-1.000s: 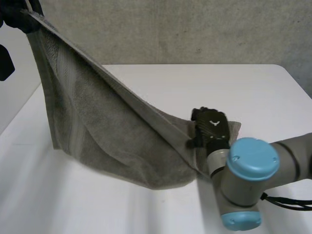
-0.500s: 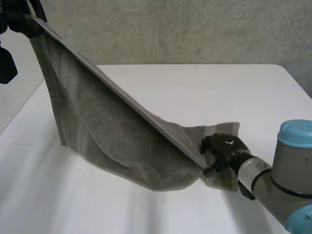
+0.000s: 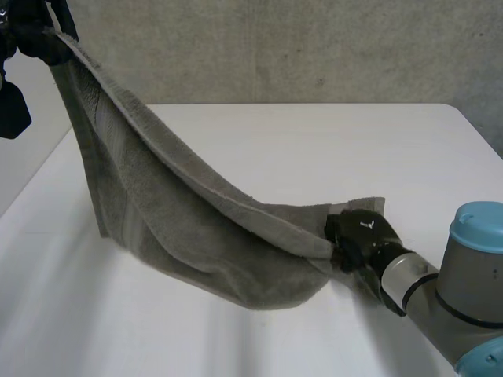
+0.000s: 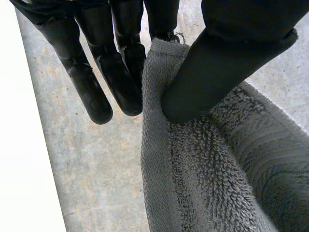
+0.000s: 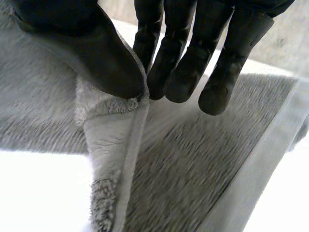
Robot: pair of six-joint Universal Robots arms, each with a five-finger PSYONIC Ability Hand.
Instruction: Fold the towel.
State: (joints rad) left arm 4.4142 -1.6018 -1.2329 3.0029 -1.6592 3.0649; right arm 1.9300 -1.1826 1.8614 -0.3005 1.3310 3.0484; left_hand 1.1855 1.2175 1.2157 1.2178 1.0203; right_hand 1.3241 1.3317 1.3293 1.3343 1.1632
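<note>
One broad white table (image 3: 314, 157) lies under us, and across it the grey towel (image 3: 196, 236) hangs like a sagging hammock. Its belly rests on the table towards our near side, one end is hoisted high and the other sits low.

Up high at the left is our left hand (image 3: 35, 31). Its wrist view shows the thumb pressing the towel's corner against the fingers (image 4: 116, 82), and that's a firm pinch. Low on the right, our right hand (image 3: 357, 236) nips the hem between thumb and fingers, just above a flat patch of towel on the table.

We judge the step in hand to be gripping the low hem as well, to lift the towel spread between both hands. To do it well, we want both pinches firm and the top edge taut enough that the cloth hangs even. We also want the right-hand end lifted and the towel drawn out between both hands, not left low. The sag is the risk, because slack cloth may crease beneath the fold.

And the heading: the towel's long axis runs diagonally, from high at our left down to the table at our right. The top hem follows that line in a gentle curve, and the short ends sit at the two hands.
</note>
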